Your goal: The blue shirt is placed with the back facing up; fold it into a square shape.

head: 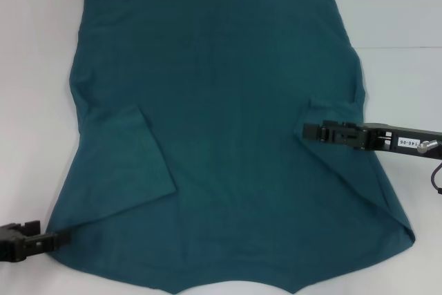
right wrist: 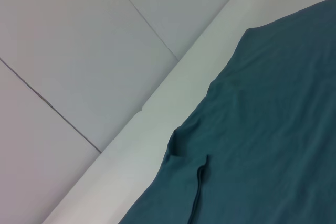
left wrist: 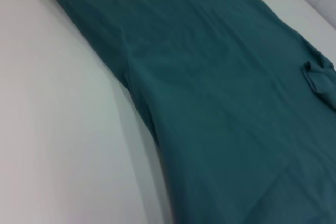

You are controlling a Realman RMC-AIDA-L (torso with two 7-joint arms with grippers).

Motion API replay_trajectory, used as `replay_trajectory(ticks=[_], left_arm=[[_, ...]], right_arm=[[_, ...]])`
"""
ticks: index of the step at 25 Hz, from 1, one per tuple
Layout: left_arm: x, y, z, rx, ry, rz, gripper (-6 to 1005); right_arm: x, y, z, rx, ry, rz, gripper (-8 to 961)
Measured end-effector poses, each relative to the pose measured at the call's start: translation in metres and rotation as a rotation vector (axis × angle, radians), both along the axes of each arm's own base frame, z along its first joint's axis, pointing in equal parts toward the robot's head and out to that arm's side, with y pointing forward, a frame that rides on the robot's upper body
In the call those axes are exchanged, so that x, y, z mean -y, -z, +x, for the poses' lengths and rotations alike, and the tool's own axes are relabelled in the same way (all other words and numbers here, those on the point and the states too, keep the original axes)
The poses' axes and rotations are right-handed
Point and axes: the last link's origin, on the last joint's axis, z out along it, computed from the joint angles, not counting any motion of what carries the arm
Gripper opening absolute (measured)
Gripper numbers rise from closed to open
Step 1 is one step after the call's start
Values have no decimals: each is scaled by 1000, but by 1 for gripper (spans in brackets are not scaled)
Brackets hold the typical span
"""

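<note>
One large dark teal-blue soft-fabric short-sleeved shirt lies spread back-up over the middle of the white tabletop, its hem toward the far edge and its collar toward the near one. The sleeve-folding step looks to be done: the left sleeve already lies turned in over the body. The right tool sits over the right sleeve by the tabletop's right edge; whether it's clamped I cannot tell. The left tool waits at the near-left corner, open. That right sleeve already lies turned inward too. Two tools, one shirt.
</note>
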Motion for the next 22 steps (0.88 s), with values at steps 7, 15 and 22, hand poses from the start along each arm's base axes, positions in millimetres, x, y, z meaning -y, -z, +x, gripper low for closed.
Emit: replay_trajectory(ticks=[7, 15, 22], left_arm=[[0, 1, 1, -2, 3, -6, 887], [-2, 6, 5, 0, 21, -41, 887], [-5, 11, 13, 8, 54, -77, 888]], right_arm=[[-1, 0, 0, 1, 0, 1, 917], [0, 0, 0, 1, 1, 1, 916], [0, -1, 1, 2, 3, 2, 914]])
